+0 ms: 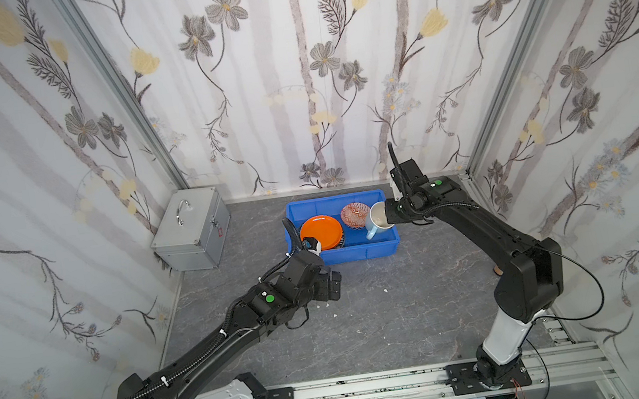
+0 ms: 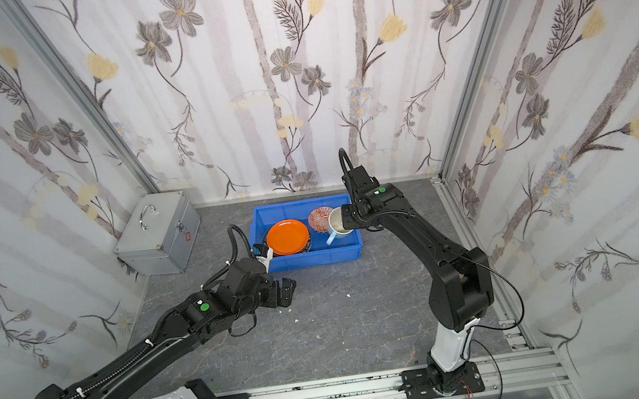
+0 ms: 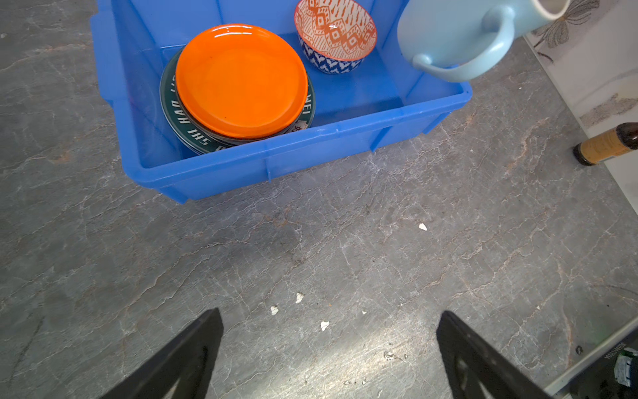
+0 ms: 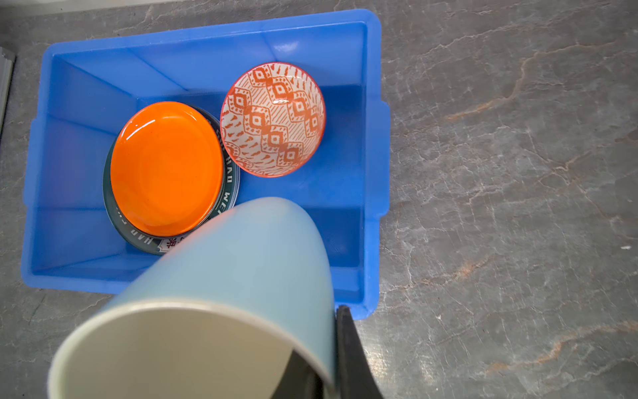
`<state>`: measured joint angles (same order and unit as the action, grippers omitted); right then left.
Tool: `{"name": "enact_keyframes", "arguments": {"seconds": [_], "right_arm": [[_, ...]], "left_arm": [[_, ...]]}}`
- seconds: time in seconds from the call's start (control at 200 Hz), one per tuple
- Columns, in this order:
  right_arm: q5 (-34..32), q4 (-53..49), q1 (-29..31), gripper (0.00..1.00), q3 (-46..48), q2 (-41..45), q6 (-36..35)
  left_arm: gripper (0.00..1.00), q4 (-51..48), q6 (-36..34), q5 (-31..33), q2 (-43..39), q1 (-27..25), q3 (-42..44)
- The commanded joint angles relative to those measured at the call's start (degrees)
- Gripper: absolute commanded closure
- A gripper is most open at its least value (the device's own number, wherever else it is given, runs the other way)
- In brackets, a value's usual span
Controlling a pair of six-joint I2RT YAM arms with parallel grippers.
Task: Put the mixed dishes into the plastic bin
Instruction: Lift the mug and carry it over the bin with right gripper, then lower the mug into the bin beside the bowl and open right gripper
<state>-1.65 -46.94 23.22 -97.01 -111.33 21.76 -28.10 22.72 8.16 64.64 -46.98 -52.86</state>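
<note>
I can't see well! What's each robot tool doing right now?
Left tool: open, holding nothing.
Right tool: shut on the pale blue mug.

Bright, even light. Glare streaks the orange plate (image 3: pixel 241 81), the pale blue mug (image 4: pixel 224 273) blurs close to my right wrist lens, and walls (image 1: pixel 11 165) bow in both top views.

The orange plate (image 3: pixel 241 81) hides most of the lettered plate (image 3: pixel 169 107) beneath.

Bare bin (image 4: pixel 345 193) floor beside bowl (image 4: pixel 272 119); plates (image 4: pixel 165 169) at other end.
</note>
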Motion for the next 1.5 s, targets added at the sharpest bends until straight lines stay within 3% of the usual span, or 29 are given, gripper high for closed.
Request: {"name": "enact_keyframes", "arguments": {"seconds": [0.0,0.5,0.989,1.494], "right_arm": [[0.85,-0.18,-0.53,0.90,-3.97,-3.52,-2.06],[1.30,-6.35,-1.50,0.89,-11.82,-14.42,-4.10],[-1.00,-7.99,-1.98,0.87,-13.86,-19.36,-4.27],[-1.28,-7.46,-2.22,0.66,-13.98,-19.61,-4.84]], "left_arm": [[0.00,-0.06,0.65,0.99,-0.05,0.85,0.33],[0.00,3.22,0.65,-3.41,2.59,4.94,1.87],[0.00,3.81,0.70,-4.03,2.24,5.71,2.77],[0.00,3.37,1.01,-3.97,2.33,5.94,2.94]]}}
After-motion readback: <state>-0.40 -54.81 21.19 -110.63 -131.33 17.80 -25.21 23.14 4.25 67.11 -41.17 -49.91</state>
